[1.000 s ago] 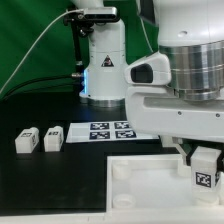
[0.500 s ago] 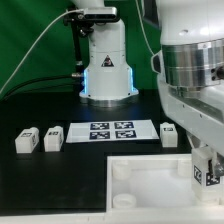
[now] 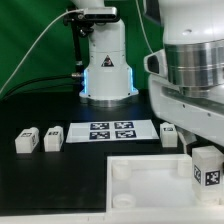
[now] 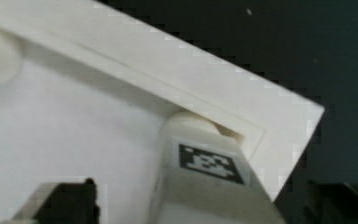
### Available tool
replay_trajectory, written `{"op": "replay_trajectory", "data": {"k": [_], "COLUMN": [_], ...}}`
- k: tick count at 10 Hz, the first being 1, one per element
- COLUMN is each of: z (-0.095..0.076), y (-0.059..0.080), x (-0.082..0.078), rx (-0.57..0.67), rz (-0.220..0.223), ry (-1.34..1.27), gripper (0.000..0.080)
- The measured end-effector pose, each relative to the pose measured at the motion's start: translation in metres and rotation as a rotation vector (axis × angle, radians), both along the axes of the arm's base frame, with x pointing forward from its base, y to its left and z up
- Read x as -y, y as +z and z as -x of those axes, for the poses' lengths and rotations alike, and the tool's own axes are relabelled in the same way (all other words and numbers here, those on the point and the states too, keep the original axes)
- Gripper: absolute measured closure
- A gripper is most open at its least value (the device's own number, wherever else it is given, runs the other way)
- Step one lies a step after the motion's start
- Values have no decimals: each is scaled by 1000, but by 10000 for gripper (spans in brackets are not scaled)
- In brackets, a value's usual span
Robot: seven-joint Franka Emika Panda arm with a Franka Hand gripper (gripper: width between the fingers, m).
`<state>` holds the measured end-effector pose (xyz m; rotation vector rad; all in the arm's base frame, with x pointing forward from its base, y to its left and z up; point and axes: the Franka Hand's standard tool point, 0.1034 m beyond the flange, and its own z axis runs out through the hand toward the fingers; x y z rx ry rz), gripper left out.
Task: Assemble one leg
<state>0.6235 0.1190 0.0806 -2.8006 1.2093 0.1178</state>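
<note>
A white leg (image 3: 206,166) with a tag mark stands upright in the corner socket of the large white tray (image 3: 150,172), at the exterior view's right. In the wrist view the leg (image 4: 208,165) rises from the tray's corner (image 4: 274,110). My gripper (image 4: 202,205) straddles it. The dark left finger (image 4: 69,200) is apart from the leg's side, so the jaws look open. Three more legs lie on the black table: two at the left (image 3: 27,140) (image 3: 53,138) and one right of the marker board (image 3: 168,134).
The marker board (image 3: 110,130) lies behind the tray. A white lamp-like base with a blue light (image 3: 107,70) stands at the back. The arm's bulky body (image 3: 195,70) fills the upper right of the exterior view.
The arm's wrist has turned and shifted above the tray's right corner. The leg stays upright at that corner. The other legs have not moved.
</note>
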Motion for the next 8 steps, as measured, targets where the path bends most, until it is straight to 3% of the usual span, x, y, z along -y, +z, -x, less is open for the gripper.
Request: {"op": "replay_trajectory", "data": {"k": [3,6,8], "z": [-1,-6,-7], "y": [0,0,-1], "x": [1,8,10], "rx": [38,114,125], "rz": [-9,9,17], "ry": [324,905,869], "gripper": [157,150,150]}}
